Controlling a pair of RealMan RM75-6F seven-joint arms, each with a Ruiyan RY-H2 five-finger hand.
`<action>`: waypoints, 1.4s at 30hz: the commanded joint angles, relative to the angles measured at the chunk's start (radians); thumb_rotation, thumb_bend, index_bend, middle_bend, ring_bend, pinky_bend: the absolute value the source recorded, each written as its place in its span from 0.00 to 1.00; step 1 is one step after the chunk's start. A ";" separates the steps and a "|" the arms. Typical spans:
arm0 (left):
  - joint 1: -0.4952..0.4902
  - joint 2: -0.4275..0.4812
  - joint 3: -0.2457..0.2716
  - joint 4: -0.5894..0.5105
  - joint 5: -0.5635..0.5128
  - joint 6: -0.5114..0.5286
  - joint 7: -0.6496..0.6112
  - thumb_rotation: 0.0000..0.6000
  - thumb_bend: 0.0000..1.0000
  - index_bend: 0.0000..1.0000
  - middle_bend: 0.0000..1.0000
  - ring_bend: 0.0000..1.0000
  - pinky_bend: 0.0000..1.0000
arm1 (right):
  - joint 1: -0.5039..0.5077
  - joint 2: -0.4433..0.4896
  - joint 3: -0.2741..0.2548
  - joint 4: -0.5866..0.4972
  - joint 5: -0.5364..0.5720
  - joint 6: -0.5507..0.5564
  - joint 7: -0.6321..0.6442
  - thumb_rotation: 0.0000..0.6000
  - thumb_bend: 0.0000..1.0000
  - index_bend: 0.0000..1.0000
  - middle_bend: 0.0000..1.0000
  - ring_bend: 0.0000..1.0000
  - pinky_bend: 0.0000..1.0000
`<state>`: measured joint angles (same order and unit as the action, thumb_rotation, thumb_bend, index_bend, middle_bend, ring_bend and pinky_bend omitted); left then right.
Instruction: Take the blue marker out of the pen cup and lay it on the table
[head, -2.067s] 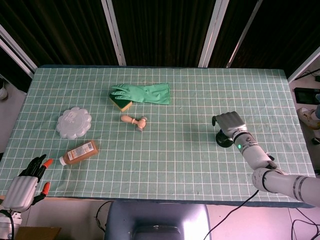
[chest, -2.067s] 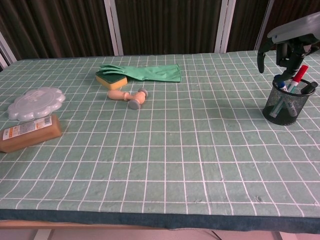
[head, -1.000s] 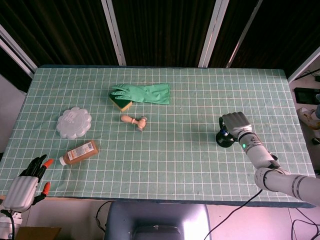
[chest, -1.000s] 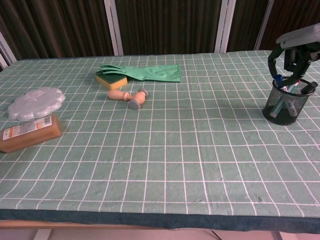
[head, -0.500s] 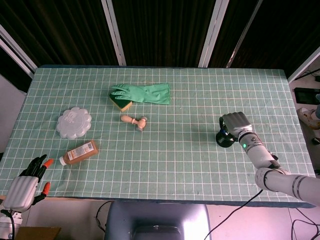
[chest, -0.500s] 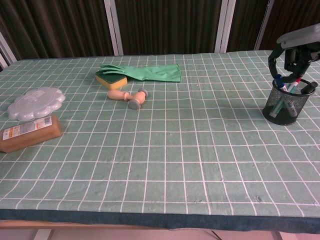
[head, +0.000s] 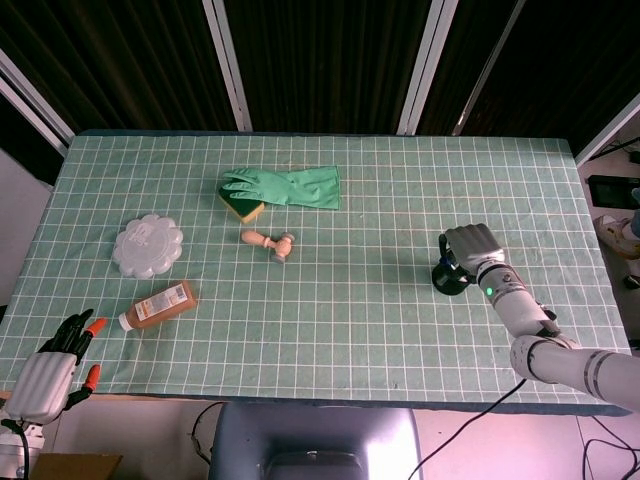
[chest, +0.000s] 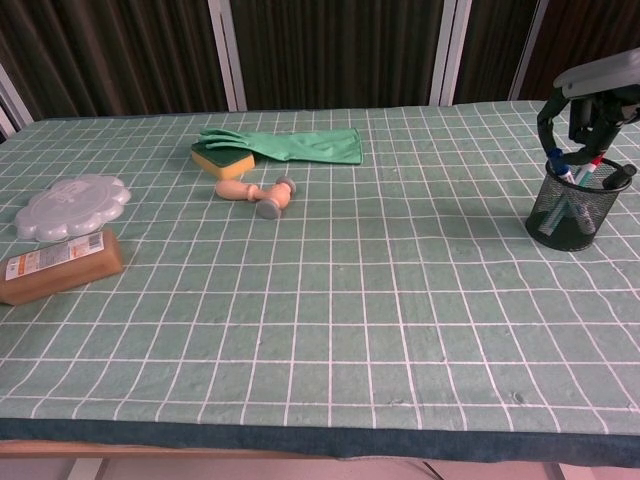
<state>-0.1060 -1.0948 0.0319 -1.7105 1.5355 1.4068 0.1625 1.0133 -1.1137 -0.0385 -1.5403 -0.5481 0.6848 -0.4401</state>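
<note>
Two robot hands show in the pictures. The right hand hangs over the pen cup at the right edge of the chest view. Its fingers curl down around the tops of the pens. I cannot tell if they pinch one. The blue marker stands in the cup, with its blue cap poking out at the cup's left side. A red marker leans beside it.

In the head view the right hand covers most of the cup, right of the middle of the frame.

The left hand sits at the bottom left corner of the head view, off the table's edge. Its fingers are spread apart and hold nothing.

On the green table lie a green glove and a yellow sponge near the upper middle. A small wooden toy lies just below them. A white plate and a brown bottle lie at the left.
</note>
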 joint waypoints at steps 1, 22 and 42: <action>0.000 0.000 0.000 0.000 0.000 0.000 0.000 1.00 0.48 0.14 0.02 0.04 0.33 | -0.001 0.003 0.000 -0.002 -0.001 0.001 0.001 1.00 0.61 0.70 1.00 1.00 1.00; -0.001 0.000 -0.001 -0.003 -0.005 -0.005 0.001 1.00 0.48 0.14 0.02 0.04 0.33 | -0.076 0.237 0.089 -0.298 -0.129 0.184 0.084 1.00 0.69 0.73 1.00 1.00 1.00; -0.002 0.004 -0.001 -0.002 -0.008 -0.007 -0.011 1.00 0.48 0.14 0.02 0.04 0.33 | -0.027 0.050 0.168 -0.268 -0.165 0.333 -0.131 1.00 0.69 0.73 1.00 1.00 1.00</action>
<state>-0.1081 -1.0906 0.0311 -1.7127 1.5278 1.4001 0.1514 0.9516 -0.9925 0.1316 -1.8593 -0.7582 0.9885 -0.4902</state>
